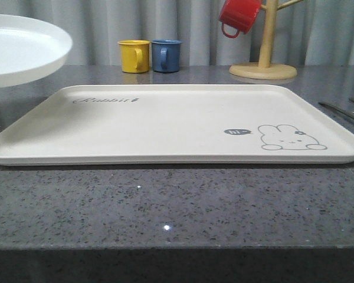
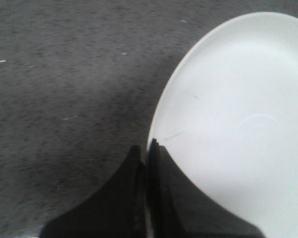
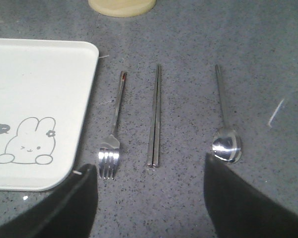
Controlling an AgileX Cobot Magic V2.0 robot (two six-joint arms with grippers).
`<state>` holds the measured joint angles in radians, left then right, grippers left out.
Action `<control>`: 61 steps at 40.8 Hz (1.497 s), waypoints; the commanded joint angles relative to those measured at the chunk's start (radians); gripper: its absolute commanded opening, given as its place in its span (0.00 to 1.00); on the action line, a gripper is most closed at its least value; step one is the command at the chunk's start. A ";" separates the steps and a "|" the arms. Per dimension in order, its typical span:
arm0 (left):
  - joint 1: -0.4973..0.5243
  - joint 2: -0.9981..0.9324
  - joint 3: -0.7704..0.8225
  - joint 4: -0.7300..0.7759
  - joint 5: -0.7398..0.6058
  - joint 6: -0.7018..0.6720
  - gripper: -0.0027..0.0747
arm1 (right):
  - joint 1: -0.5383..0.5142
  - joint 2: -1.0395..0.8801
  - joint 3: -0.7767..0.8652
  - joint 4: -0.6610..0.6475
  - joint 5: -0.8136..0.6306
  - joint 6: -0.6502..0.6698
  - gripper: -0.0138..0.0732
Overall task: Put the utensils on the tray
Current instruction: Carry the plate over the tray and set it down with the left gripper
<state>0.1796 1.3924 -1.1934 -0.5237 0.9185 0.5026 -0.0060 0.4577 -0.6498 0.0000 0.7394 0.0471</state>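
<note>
1. Left gripper (image 2: 148,163): jaws pressed together on the rim of the white plate (image 2: 238,124). In the front view the plate (image 1: 20,47) is held in the air at about 10 o'clock from the tray (image 1: 165,127), clear of the countertop (image 1: 165,206).
2. Right gripper (image 3: 149,198): fingers spread wide apart, holding nothing, hovering over the cutlery.
3. Fork (image 3: 111,134), chopsticks (image 3: 155,116) and spoon (image 3: 224,124) lie flat and parallel on the countertop at 3 o'clock of the tray, none touching it or each other.
4. Handling, plate: judged rigid, smooth and breakable; an edge pinch gives leverage against the grip, so slip or tilt is a risk.
5. Handling, cutlery: judged light, stiff, polished and slippery, lying low on a hard surface. Best hold is across the slim handle at mid-length, jaws closing square to it.
</note>
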 commanded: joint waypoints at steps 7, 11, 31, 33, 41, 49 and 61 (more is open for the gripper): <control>-0.210 0.008 -0.035 -0.046 -0.041 0.014 0.01 | -0.006 0.014 -0.027 -0.012 -0.066 -0.008 0.72; -0.273 0.057 -0.035 -0.048 -0.058 0.014 0.01 | -0.006 0.014 -0.027 -0.012 -0.066 -0.008 0.72; -0.322 0.218 -0.037 -0.105 -0.132 0.014 0.27 | -0.006 0.014 -0.027 -0.012 -0.066 -0.008 0.72; -0.322 0.218 -0.039 -0.105 -0.121 0.014 0.43 | -0.006 0.014 -0.027 -0.012 -0.066 -0.008 0.72; -0.329 0.171 -0.096 -0.076 -0.050 0.014 0.63 | -0.006 0.014 -0.027 -0.012 -0.066 -0.008 0.72; -0.457 0.026 -0.095 0.047 -0.018 0.012 0.63 | -0.006 0.014 -0.027 -0.012 -0.066 -0.008 0.72; -0.792 -0.246 0.024 0.449 -0.020 -0.279 0.56 | -0.006 0.014 -0.027 -0.012 -0.066 -0.008 0.72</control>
<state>-0.5425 1.2545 -1.1820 -0.1587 0.9429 0.3223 -0.0060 0.4577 -0.6498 0.0000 0.7394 0.0471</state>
